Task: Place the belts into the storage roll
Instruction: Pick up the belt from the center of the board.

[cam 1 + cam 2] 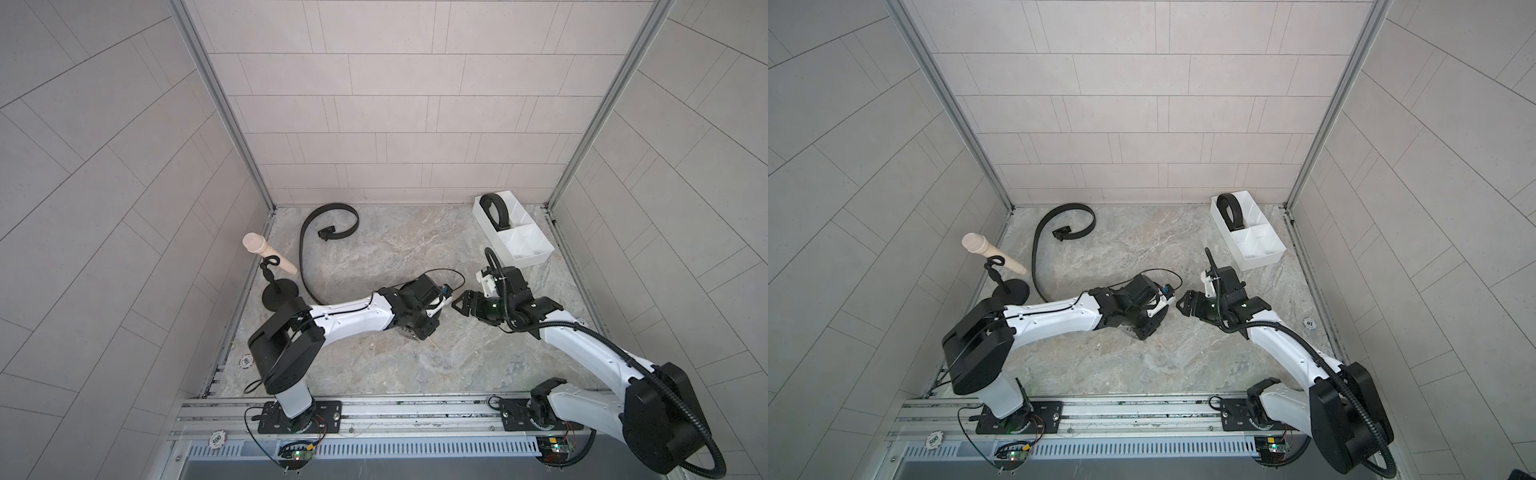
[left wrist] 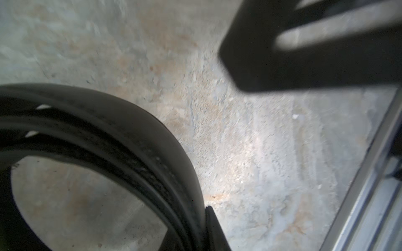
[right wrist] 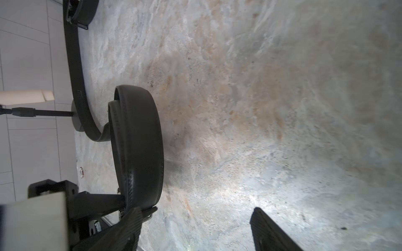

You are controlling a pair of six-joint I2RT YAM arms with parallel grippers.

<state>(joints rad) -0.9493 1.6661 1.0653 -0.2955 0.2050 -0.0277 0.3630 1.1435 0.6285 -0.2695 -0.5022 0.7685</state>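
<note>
Closest to me, both arm bases sit on the metal rail [image 1: 415, 409] along the table's front edge. Further in, about mid-table [image 1: 374, 365], my left gripper [image 3: 130, 204] is clamped on the lower wall of a coiled belt [image 3: 139, 141], which stands on edge on the marbled surface. In the left wrist view one finger [image 2: 214, 230] presses against the outside of the coil. In both top views the left wrist hides this coil.

My right gripper [image 1: 460, 303] faces the left one from just beside it, jaws spread wide and holding nothing. One of its fingers sits close by the coil; I cannot tell whether it touches.

Beyond them, toward the far left, a loose belt [image 3: 72, 65] lies on edge in a long open curve, its buckle end curled inward near the back wall. Beside its other end, by the left wall, is a black round-based stand [image 1: 279, 291] carrying a tilted beige peg [image 1: 270, 253].

Farthest off, in the far right corner, the storage roll [image 1: 528, 259] lies at an angle. A third belt [image 1: 494, 210], coiled, stands on edge in its rearmost compartment.
</note>
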